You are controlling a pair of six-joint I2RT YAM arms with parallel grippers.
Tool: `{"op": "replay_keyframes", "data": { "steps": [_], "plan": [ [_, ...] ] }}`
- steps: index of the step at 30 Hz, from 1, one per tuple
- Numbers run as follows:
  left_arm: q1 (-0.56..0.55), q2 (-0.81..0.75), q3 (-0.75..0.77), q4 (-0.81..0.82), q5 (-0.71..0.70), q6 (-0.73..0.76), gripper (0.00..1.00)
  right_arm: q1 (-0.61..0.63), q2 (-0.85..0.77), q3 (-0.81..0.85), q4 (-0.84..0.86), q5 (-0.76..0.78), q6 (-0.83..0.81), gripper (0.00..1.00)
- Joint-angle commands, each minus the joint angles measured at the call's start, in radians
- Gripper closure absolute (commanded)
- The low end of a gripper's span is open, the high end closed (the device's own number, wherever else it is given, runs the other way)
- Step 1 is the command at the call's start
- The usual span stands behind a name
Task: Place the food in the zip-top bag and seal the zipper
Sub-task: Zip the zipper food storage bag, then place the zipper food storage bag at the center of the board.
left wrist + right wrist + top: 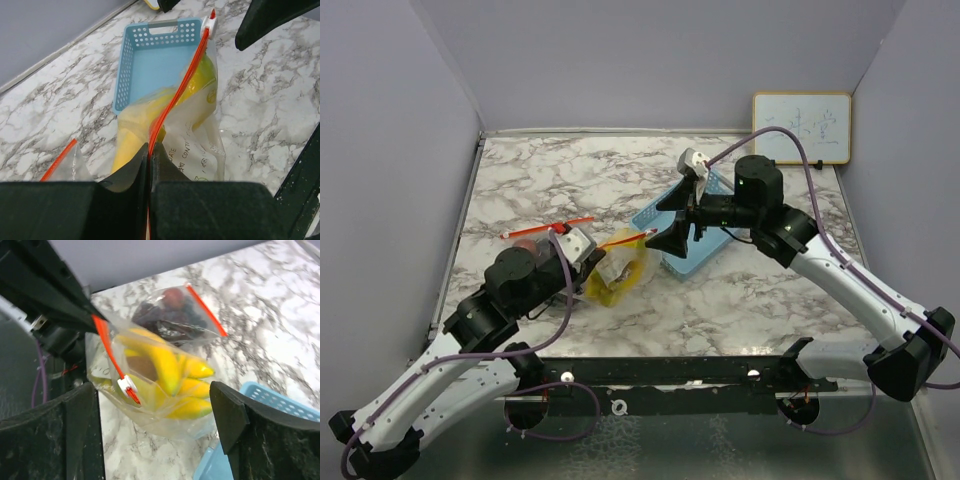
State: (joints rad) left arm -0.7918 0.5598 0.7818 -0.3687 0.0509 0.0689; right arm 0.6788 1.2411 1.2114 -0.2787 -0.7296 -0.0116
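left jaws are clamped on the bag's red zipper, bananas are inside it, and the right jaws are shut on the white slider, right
Not quite: the right gripper has its jaws open, with the white slider lying free between them, as the right wrist view shows. The rest holds.

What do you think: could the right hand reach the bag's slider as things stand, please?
Probably yes. The right hand is open and the slider sits just ahead of it, nothing between them; the left hand pinches the zipper at its other end.
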Motion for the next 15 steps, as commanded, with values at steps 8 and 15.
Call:
{"op": "replay_keyframes", "data": {
  "steps": [8,15],
  "plan": [
    [0.003,0.095,0.008,0.094,-0.349,-0.2,0.01,-0.004,0.066,0.03,0.0,0.494,0.25,0.0],
    [0.002,0.096,0.026,0.111,-0.394,-0.209,0.01,-0.004,0.036,-0.037,0.026,0.671,0.283,0.0]
  ]
}}
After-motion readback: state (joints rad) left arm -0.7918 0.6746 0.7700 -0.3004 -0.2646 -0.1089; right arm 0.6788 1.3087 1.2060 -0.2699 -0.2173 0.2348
